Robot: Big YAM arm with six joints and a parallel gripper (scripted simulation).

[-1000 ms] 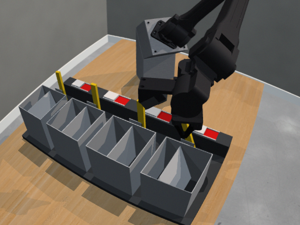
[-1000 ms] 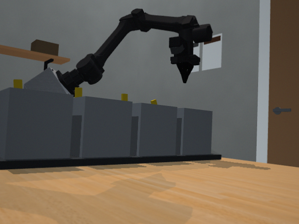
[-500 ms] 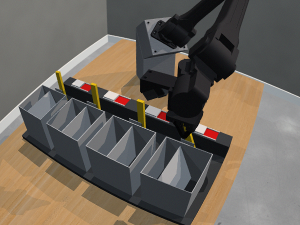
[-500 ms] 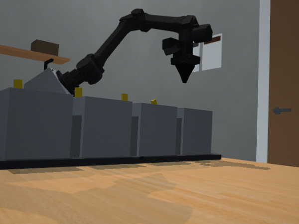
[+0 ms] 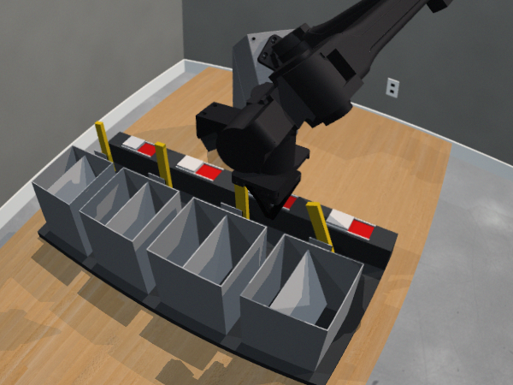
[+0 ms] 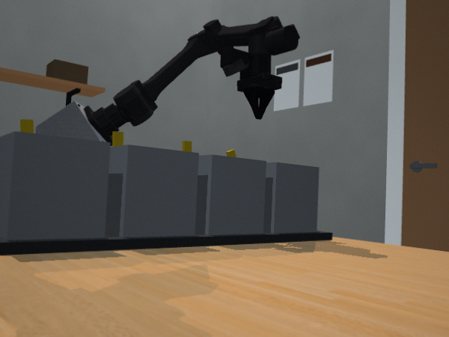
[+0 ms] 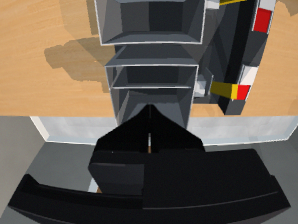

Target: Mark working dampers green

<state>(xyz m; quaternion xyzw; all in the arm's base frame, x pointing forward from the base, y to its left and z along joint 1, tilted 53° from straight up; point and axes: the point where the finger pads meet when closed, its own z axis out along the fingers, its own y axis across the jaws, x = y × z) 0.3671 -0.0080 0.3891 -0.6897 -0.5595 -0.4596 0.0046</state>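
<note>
Currently, I am holding the fingers (image 5: 272, 210) (image 6: 259, 112) together, pointing downward above the dampers' level. Four box-shaped dampers (image 5: 190, 278) (image 6: 159, 191) (image 7: 152, 44) are standing in a row behind a black rail (image 5: 205, 188) (image 7: 231, 107), whose visible slider windows are showing red.

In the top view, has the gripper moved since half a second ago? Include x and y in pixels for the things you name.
Yes: the gripper (image 5: 272, 216) (image 6: 259, 117) (image 7: 149, 109) has moved left in the image, away from the rightmost yellow lever (image 5: 319, 223) (image 6: 230, 153) (image 7: 226, 90).
</note>
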